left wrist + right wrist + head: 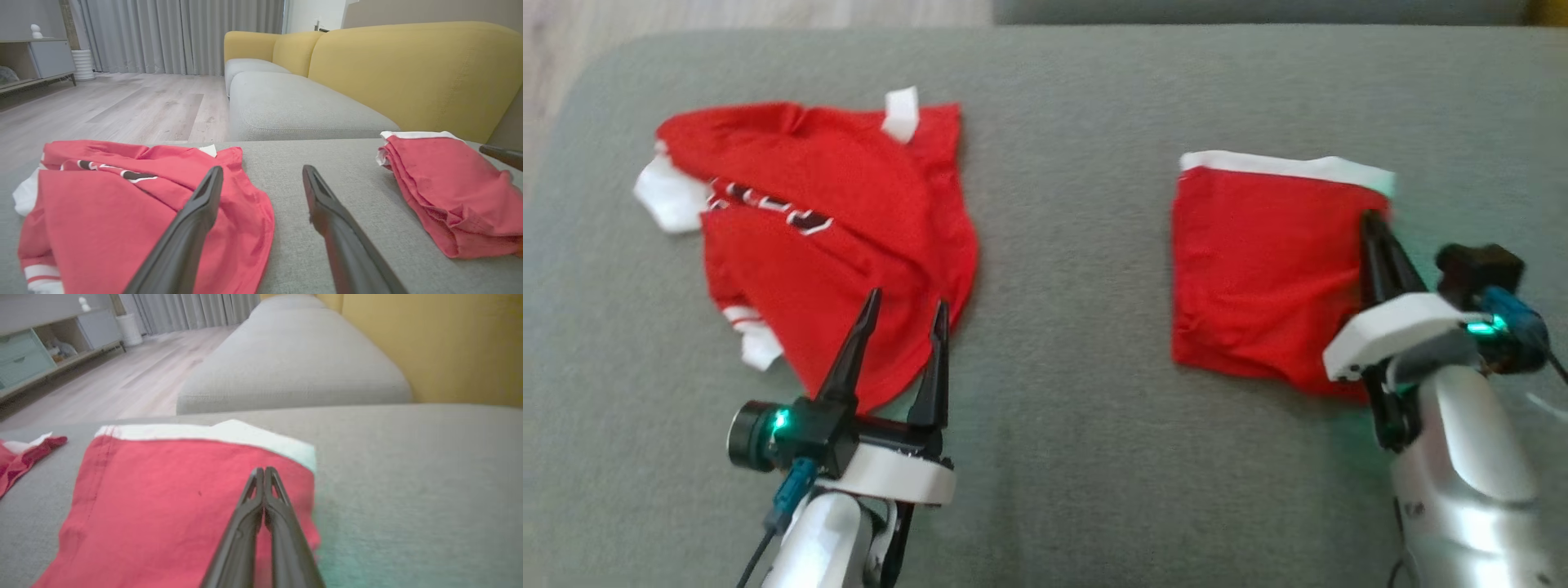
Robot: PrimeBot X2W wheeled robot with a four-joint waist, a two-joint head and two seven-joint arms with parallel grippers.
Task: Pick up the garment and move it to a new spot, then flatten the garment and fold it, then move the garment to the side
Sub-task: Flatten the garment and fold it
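Lying folded at 3 o'clock on the cushion [1078, 163], the garment [1258, 261] is soft and light (layers could slide), so pinch every layer at its 3 o'clock edge. The right end effector [1370, 217] is clenched there, grip unclear; the left end effector [908, 298] hangs released.

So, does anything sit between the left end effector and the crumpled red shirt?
Nothing visible does. The left end effector, open, is at the near edge of the crumpled red shirt; the folded red garment lies apart on the right.
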